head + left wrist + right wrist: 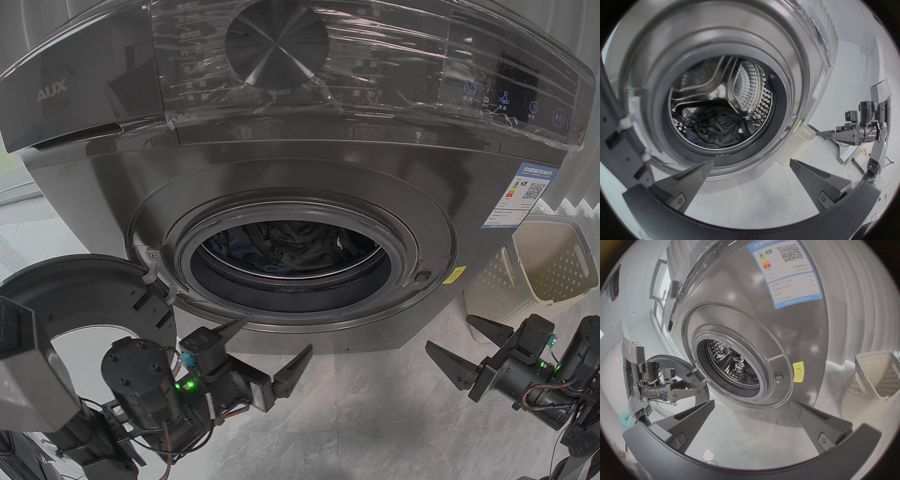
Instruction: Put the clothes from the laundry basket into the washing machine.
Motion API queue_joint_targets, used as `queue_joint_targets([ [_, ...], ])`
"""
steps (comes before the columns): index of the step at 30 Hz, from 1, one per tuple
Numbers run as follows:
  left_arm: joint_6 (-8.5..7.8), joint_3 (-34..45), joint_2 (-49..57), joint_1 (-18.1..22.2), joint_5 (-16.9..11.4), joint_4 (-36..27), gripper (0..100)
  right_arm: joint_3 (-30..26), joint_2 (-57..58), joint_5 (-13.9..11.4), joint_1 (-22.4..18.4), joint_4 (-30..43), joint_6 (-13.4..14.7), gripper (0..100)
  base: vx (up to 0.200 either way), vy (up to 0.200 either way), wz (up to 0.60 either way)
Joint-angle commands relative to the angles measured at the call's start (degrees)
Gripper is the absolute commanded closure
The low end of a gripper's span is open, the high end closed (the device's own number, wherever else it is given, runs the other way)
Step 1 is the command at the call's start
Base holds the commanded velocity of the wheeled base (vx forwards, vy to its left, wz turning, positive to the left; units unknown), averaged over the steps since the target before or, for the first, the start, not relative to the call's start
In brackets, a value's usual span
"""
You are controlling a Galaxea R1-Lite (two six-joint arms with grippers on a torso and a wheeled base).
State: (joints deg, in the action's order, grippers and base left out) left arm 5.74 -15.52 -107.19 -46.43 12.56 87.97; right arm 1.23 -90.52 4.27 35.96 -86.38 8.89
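Left jaws stand wide apart, low in front of the washing machine [300, 169], just below its round opening and beside the open door [75, 294], which is swung out to the left. Dark clothes [294, 247] lie heaped in the bottom of the drum, beyond and above these jaws and apart from them. Pale lettering marks the machine's upper left panel. Right of the opening sit a small yellow sticker [454, 275] and, higher, a blue-edged label [519, 195] with coloured bars and a square code. Right jaws, also apart, hover over the floor [375, 406] near the machine's right corner, just before the cream laundry basket [556, 262].
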Motion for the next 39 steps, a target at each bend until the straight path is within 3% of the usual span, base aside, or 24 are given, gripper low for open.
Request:
queue_joint_targets([
  [1,-1.35,6.9,8.5,-0.6,2.3,-0.1,0,-1.2,5.2,0.9,-2.2,3.3,-0.9,0,0.0,0.0,0.0],
  [4,-1.17,10.0,11.0,-0.5,2.3,0.1,0,-1.2,6.9,1.0,-4.4,6.8,-1.9,0,0.0,0.0,0.0],
  [5,-1.17,12.6,13.0,-0.5,3.0,0.3,0,-1.2,9.3,0.9,-6.8,10.4,-2.3,0,0.0,0.0,0.0],
  [11,-0.47,15.5,20.0,1.4,3.2,0.3,0,-1.2,22.6,1.1,-8.2,25.0,-2.5,0,-0.167,0.0,0.0],
  [15,-0.91,15.5,24.8,4.4,3.2,-2.4,0,-1.2,32.5,4.8,-9.1,34.8,-2.7,0,-0.2,0.0,0.0],
  [19,-1.17,15.5,30.1,6.0,2.9,-8.0,0,-1.2,38.8,5.3,-11.0,40.2,-2.8,0,-0.2,0.0,0.0],
  [20,-1.87,15.5,34.6,6.5,2.6,-12.7,0,-1.2,43.1,5.3,-12.8,44.0,-2.8,0,-0.2,0.0,0.0],
  [21,-2.05,15.5,35.3,6.6,2.6,-13.4,0,-1.2,43.7,5.3,-13.0,44.6,-2.8,0,-0.2,0.0,0.0],
  [25,-3.28,15.5,45.9,7.2,3.3,-23.0,0,-1.2,52.3,4.9,-18.5,51.6,-5.8,0,-0.2,0.0,0.0],
  [31,-4.6,15.5,56.7,13.6,2.8,-35.6,0,-1.2,59.4,4.1,-24.3,56.1,-7.3,0,-0.067,0.0,0.0],
  [36,-4.6,15.5,63.7,15.1,2.8,-41.0,0,-1.2,62.5,3.9,-28.1,56.5,-8.3,0,-0.12,0.0,0.0],
  [39,-4.51,15.5,70.5,20.1,2.6,-48.0,0,-1.2,65.6,3.2,-30.0,57.5,-8.5,0,0.0,0.0,0.0],
])
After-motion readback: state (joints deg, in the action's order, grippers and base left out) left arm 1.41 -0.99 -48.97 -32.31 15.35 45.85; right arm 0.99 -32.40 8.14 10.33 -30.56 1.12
